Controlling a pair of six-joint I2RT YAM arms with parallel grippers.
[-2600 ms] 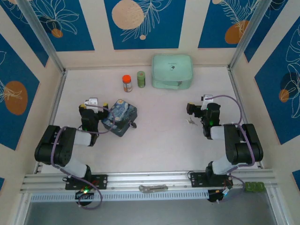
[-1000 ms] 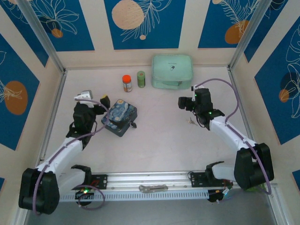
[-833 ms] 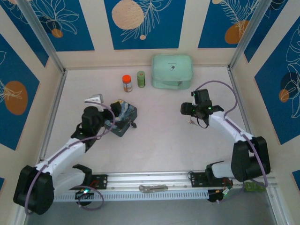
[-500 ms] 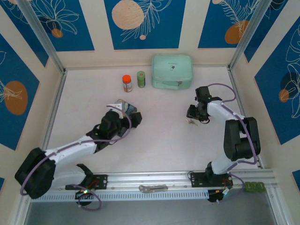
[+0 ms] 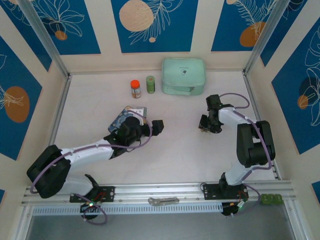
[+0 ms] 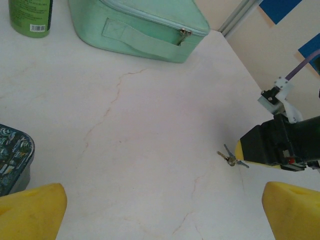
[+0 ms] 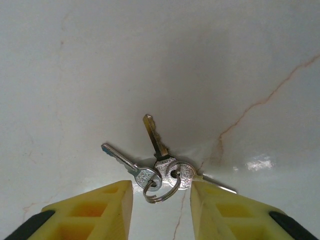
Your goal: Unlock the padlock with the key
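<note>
Change from earlier: left gripper (image 5: 157,126) has swung right, past the blue tin (image 5: 124,116); right gripper (image 7: 161,202) has come down over the key (image 7: 155,137), mid-right on the table (image 5: 175,155).
Left: fingers wide apart, holding nothing.
Right: fingers narrowed, flanking the key heads; cannot tell if they pinch.

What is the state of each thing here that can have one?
Silvery metal keys on a ring: lying flat.
Right gripper: open, straddling the key heads.
Left gripper: wide open, empty.
Mint-green zip case: zipped shut.
Blue painted tin: lid on.
Orange-capped jar: upright.
Green bottle: upright.
</note>
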